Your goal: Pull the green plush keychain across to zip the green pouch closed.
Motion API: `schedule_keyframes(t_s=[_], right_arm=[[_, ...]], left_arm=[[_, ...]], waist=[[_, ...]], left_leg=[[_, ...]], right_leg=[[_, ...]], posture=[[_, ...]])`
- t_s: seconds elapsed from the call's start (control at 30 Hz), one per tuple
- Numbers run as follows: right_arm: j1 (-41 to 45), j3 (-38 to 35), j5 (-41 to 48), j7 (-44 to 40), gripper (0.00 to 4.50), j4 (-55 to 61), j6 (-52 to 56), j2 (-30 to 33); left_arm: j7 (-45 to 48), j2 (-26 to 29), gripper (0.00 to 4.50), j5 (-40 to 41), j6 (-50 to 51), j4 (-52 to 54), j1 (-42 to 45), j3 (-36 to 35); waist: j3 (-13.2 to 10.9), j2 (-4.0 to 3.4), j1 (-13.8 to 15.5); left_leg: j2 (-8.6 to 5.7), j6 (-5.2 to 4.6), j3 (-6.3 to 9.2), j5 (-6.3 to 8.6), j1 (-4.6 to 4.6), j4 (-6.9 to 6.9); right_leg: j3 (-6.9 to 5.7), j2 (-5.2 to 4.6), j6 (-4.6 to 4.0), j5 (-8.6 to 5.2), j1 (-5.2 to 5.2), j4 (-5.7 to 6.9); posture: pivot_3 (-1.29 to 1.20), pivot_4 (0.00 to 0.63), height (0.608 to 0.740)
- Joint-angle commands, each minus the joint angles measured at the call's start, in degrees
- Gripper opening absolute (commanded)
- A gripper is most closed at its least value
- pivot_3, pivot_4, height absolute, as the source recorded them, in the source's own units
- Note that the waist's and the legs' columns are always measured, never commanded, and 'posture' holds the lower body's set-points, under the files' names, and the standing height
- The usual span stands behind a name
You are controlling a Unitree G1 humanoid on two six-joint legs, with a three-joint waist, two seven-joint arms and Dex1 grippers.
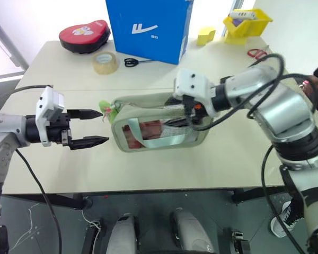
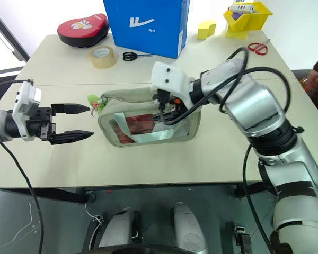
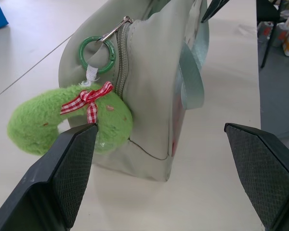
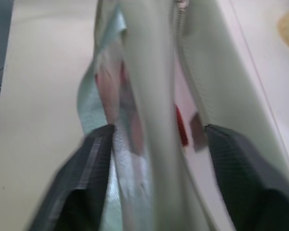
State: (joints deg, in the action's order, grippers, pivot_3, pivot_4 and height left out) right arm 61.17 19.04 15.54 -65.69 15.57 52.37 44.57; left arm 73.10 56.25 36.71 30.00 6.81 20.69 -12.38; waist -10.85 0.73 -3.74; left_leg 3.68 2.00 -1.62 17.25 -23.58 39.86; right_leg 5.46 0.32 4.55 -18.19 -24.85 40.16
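Both grippers gape; fuzzy green plush keychain dangles off sage green pouch.

At the top of the frame sit a big blue box, a red oval case and a tape roll — with black scissors beside it — and a yellow bin at the upper right.

A: Left gripper?
B: Mid-left of the head view, arm reaching in level; fingers spread wide, empty.
A: Right gripper?
B: Centre frame, wrist bent downward; fingers parted.
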Motion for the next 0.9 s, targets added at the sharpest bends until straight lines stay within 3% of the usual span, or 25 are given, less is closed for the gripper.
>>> schedule_keyframes(t_s=[0.03,0.2,0.4,0.5,0.67,0.9], right_arm=[[-0.3,-5.96,2.46,-2.74,3.53,1.95,-2.69,4.04],[-5.02,-9.65,3.37,-6.32,3.53,1.94,-7.34,10.69],[-9.28,-9.19,2.56,-6.44,3.53,2.39,-9.69,13.02],[-10.81,-8.0,1.11,-5.36,2.77,1.77,-10.6,12.72],[-12.82,-7.31,-0.04,-4.78,0.19,1.94,-11.4,12.65],[-11.15,-7.88,1.73,-3.19,0.05,3.82,-6.92,11.15]], left_arm=[[0.17,0.66,4.5,0.48,0.2,1.01,0.98,-0.82],[-0.05,0.78,4.5,0.45,0.44,0.73,0.82,-1.46],[0.15,1.14,4.5,0.28,0.38,0.22,0.68,-1.87],[0.28,1.32,4.5,-0.03,0.2,-0.61,1.23,-1.72],[0.51,1.84,4.5,-1.48,-0.96,-4.12,2.85,-1.27],[-1.4,-0.1,4.5,-5.77,-4.71,-11.04,7.42,0.75]], waist=[[0.0,0.0,-0.05],[0.0,0.0,-0.18],[0.0,0.0,-0.2],[0.0,0.0,-0.18],[0.0,0.0,-0.16],[0.0,0.0,-0.2]], left_leg=[[0.0,0.0,0.0,0.0,0.0,0.0],[0.0,-0.01,0.0,0.01,0.02,-0.01],[0.01,-0.01,-0.03,0.01,0.08,-0.02],[0.01,-0.01,-0.05,0.01,0.08,-0.01],[0.01,-0.01,-0.04,0.01,0.08,-0.01],[0.01,-0.01,-0.04,0.0,0.09,0.0]], right_leg=[[0.0,0.0,0.0,0.0,0.01,0.0],[0.0,0.03,0.0,0.0,0.02,-0.01],[0.05,0.07,0.0,0.0,0.03,0.01],[0.06,0.05,0.0,0.0,0.03,0.01],[0.05,0.05,0.0,0.0,0.04,0.01],[0.03,0.07,0.0,0.0,0.05,0.01]], posture=[[0.0,0.15,0.737],[0.0,0.15,0.737],[0.0,0.15,0.737],[0.0,0.15,0.737],[0.0,0.15,0.737],[0.0,0.15,0.737]])
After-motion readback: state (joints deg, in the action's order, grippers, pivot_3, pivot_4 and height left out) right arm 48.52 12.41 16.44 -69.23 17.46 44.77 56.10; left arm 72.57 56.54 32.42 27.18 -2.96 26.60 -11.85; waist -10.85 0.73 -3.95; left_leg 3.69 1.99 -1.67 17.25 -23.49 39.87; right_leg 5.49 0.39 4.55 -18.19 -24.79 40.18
